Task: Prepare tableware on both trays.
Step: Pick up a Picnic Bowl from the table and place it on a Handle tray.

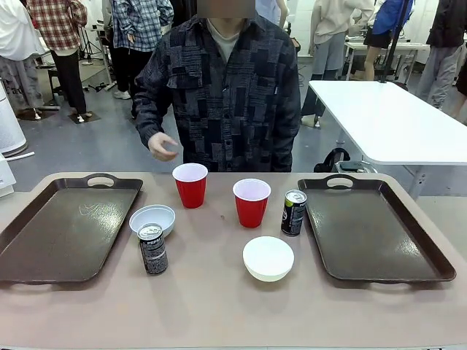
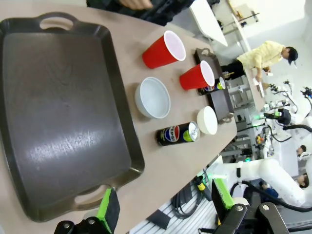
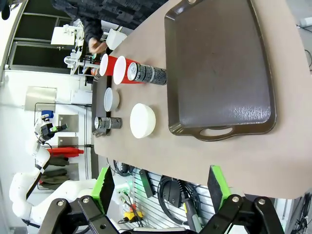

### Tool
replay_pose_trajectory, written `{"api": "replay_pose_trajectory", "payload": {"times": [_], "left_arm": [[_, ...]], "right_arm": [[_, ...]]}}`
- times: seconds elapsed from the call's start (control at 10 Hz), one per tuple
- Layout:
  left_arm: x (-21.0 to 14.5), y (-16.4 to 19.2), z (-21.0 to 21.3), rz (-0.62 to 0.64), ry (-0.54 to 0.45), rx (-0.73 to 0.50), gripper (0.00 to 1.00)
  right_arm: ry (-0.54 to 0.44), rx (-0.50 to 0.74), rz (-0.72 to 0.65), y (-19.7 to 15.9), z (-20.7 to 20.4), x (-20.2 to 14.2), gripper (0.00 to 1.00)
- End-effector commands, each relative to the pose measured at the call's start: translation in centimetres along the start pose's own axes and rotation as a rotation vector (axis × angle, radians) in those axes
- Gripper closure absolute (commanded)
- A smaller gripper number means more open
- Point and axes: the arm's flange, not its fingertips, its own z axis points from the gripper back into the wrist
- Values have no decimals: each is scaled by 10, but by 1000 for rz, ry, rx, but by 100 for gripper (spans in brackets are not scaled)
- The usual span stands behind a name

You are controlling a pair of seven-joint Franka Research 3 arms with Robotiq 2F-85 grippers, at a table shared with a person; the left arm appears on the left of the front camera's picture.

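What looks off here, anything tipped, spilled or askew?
Nothing stands out. Red cups, bowls and cans all sit upright on the table between the two trays; no spill or damage visible.

Left tray (image 1: 66, 230) and right tray (image 1: 372, 233) coloured dark brown, left cup (image 1: 190, 186) and right cup (image 1: 252, 204) red with white insides, left bowl (image 1: 152, 219) and right bowl (image 1: 268, 257) white, left can (image 1: 152, 249) and right can (image 1: 293, 213) black, shirt (image 1: 219, 95) patterned in dark patchwork
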Motion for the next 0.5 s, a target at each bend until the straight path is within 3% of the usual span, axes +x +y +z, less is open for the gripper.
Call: {"api": "replay_pose_trajectory", "payload": {"times": [0.0,0.4], "left_arm": [[0,1,1,3,-10,-11,0],[0,1,1,3,-10,-11,0]], "right_arm": [[-2,18,5,-1,0,1,0],[-2,18,5,-1,0,1,0]]}}
